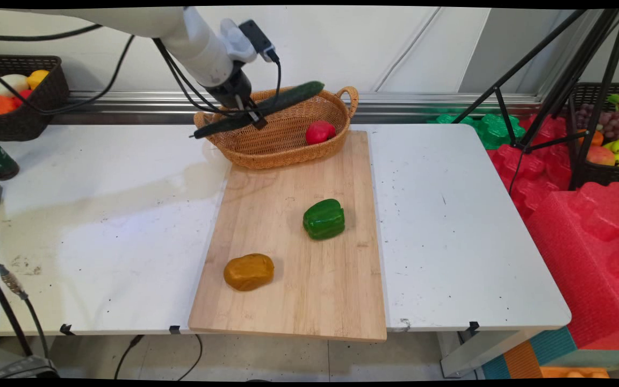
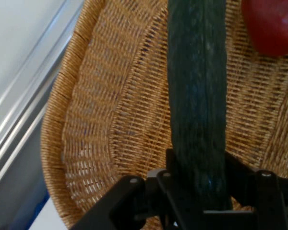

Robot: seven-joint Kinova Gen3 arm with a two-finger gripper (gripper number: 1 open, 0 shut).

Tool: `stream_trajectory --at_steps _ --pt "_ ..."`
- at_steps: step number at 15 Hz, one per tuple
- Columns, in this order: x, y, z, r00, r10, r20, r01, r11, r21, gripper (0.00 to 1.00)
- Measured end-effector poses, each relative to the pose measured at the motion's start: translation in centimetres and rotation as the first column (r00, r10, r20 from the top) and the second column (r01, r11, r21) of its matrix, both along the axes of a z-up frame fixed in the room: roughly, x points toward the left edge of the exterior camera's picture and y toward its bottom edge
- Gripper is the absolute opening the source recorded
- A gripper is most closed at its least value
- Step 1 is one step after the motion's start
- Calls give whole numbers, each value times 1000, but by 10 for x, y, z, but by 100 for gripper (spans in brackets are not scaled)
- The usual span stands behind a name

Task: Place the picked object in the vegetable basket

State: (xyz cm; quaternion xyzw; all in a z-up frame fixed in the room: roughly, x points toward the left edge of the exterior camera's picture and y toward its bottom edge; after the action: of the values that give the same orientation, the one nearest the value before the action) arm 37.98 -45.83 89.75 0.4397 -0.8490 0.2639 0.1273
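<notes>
Gripper (image 1: 249, 112) fingers are closed on a dark green cucumber (image 1: 266, 106), gripped near its middle and held tilted in the air above the wicker basket (image 1: 288, 145) — a red fruit (image 1: 320, 131) is seen lying inside. Judged a carrying step; what follows cannot be told. No readable writing or brand is seen.
</notes>
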Motion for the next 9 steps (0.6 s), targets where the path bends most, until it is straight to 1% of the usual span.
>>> stream_trajectory --at_steps 6,7,9 --pt "-8 -19 -27 1000 -5 21 3 998 65 0" --pt "-9 -21 -29 1000 -6 21 4 998 69 100" --pt "-11 -23 -31 1000 -7 22 6 997 73 100"
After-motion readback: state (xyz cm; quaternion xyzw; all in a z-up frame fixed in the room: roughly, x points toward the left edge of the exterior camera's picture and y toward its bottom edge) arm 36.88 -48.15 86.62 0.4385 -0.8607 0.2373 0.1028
